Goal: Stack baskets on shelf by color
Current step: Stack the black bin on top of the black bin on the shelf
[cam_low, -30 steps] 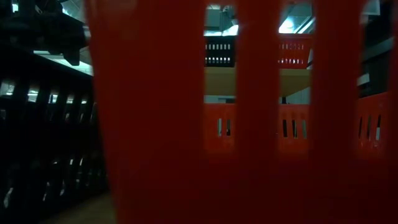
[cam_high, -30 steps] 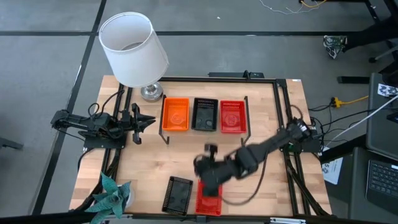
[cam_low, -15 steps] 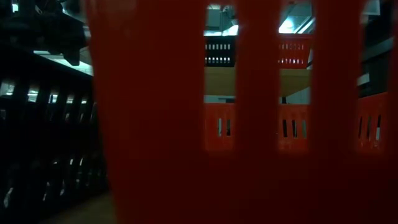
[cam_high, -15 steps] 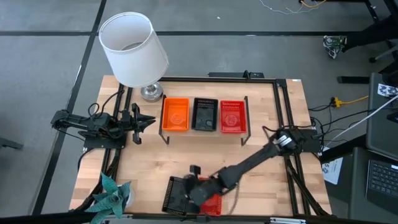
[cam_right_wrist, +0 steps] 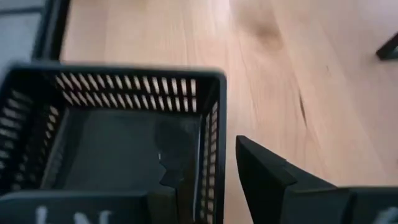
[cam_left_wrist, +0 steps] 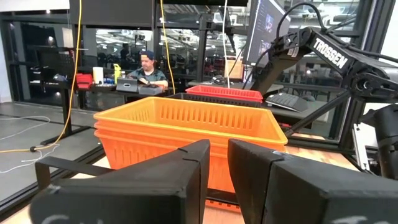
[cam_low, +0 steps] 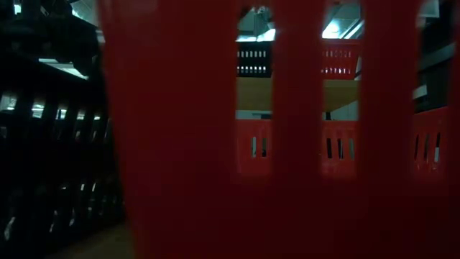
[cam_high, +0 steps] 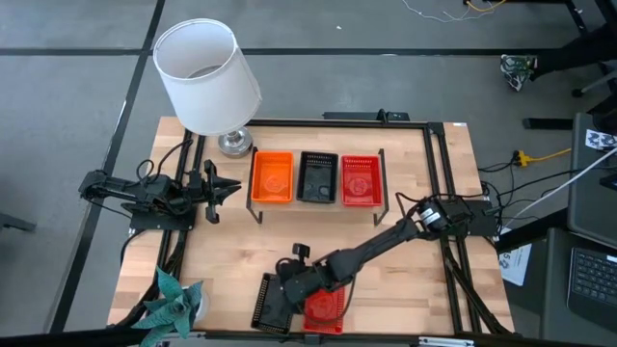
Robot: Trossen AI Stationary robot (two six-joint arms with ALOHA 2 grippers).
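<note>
The right gripper [cam_right_wrist: 214, 180] has its jaws spread astride the side wall of the loose black basket [cam_high: 275, 301] at the table's front edge, a red basket [cam_high: 326, 306] beside it. "TROSSEN" reads on that arm. The left gripper [cam_left_wrist: 215, 168] waits narrowly parted facing the shelf [cam_high: 316, 206], which carries orange, black and red baskets, all empty.

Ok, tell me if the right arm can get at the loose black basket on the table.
Probably yes. The right gripper hangs right over the black basket, fingers open and straddling its near wall. The red basket beside it doesn't block that side.
</note>
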